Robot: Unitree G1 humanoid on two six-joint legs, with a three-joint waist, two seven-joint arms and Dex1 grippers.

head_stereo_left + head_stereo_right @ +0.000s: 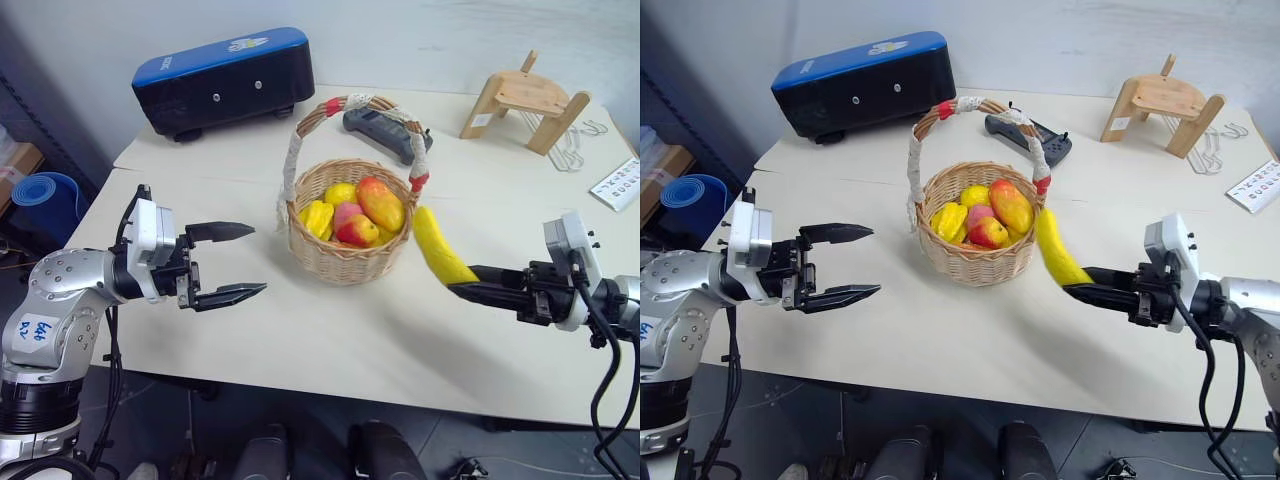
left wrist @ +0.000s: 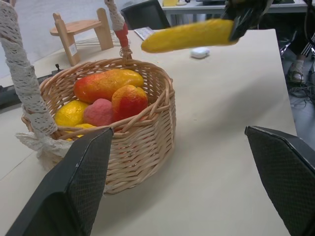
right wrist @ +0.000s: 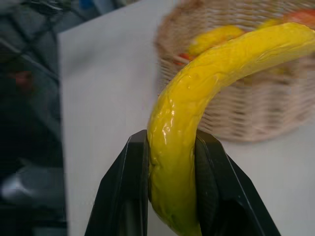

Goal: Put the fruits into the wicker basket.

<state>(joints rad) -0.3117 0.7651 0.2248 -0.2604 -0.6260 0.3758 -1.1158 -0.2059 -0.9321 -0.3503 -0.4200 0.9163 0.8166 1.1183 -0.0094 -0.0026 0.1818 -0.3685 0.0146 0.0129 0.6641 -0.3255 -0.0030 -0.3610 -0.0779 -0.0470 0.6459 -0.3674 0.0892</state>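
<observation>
My right claw (image 3: 172,194) clamps the light, stiff, glossy curved yellow banana (image 3: 206,98) by one end, risking slip; left claw (image 1: 225,262) gapes.

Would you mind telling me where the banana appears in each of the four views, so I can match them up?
Left eye view: banana, right of the wicker basket, in the right gripper.
Right eye view: banana, right of the basket.
Left wrist view: banana, in the air beyond the basket.
Right wrist view: banana, clamped between the black fingers.
Shared landmark: the basket.
</observation>
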